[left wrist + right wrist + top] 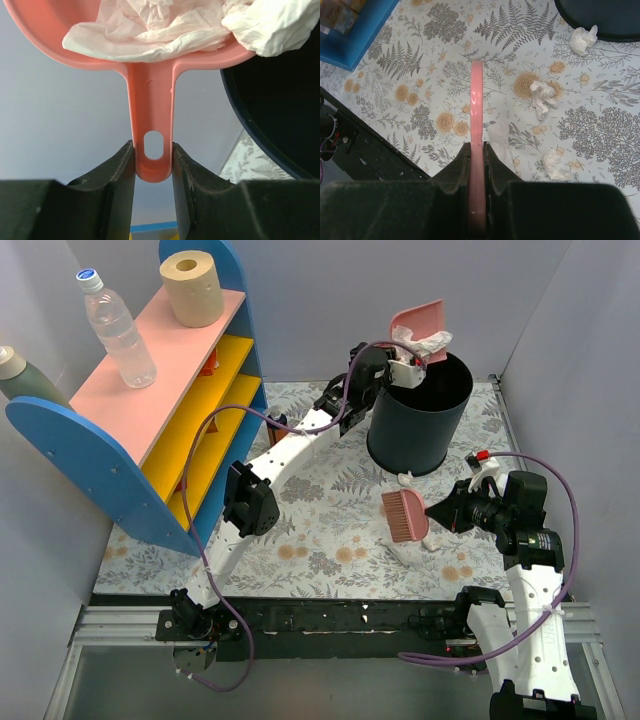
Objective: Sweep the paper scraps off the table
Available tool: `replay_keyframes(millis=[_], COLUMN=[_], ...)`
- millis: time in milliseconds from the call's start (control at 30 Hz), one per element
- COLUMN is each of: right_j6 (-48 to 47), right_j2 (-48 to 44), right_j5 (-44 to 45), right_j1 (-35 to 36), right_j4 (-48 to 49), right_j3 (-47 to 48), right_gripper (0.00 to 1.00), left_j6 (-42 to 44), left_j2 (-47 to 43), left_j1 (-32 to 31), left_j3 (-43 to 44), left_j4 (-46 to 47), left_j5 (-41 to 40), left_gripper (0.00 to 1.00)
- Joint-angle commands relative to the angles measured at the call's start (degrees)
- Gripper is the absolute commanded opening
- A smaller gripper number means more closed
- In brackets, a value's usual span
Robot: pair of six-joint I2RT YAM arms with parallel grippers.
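Note:
My left gripper is shut on the handle of the pink dustpan and holds it tilted over the rim of the dark bin. White crumpled paper scraps lie in the pan; the left wrist view shows them above the handle clamped in my left gripper. My right gripper is shut on a pink brush well above the fern-printed table. In the right wrist view, loose scraps lie right of the brush in my right gripper.
A blue, pink and yellow shelf stands at the left with a water bottle and a beige paper roll on top. Grey walls close in the table. The black front rail runs along the near edge.

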Motion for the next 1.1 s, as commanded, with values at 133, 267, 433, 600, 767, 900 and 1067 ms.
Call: replay_keyframes(millis=[133,267,433,600,767,900,1067], right_j6=[1.38,1.47,1.55,1.73,1.99,2.26,2.17], right_j2=[-0.41,-0.23,-0.41,0.03,-0.23,-0.50,-0.41], right_j5=[-2.00,-1.91,-2.00,-2.26,-2.26,-2.35,-2.52], right_j1=[-0.65,-0.65,-0.91,-1.09,-1.18,-1.70,-2.06], right_j4=[3.92,4.28,4.19,4.45,4.72,4.81,4.54], right_j3=[-1.28,-1.01,-1.10,-0.93,-1.28,-1.63,-1.45], right_gripper=[0.01,0.01,0.01,0.01,0.01,0.01,0.01], left_j6=[13.37,10.91,8.90,10.04,7.44,7.40,6.17], left_j2=[-2.64,-5.19,-4.65,-1.95,-6.17,-5.63,-7.12], left_j1=[0.77,0.84,-0.55,-0.73,-0.02,0.33,0.15], left_j3=[1.15,-3.05,0.04,6.55,-0.58,-0.44,-1.23], left_j4=[6.98,9.70,9.24,7.87,10.34,11.71,14.10], left_j5=[-4.51,-4.25,-8.74,-8.74,-7.69,-9.88,-9.44], left_gripper=[0.00,0.00,0.00,0.00,0.00,0.00,0.00])
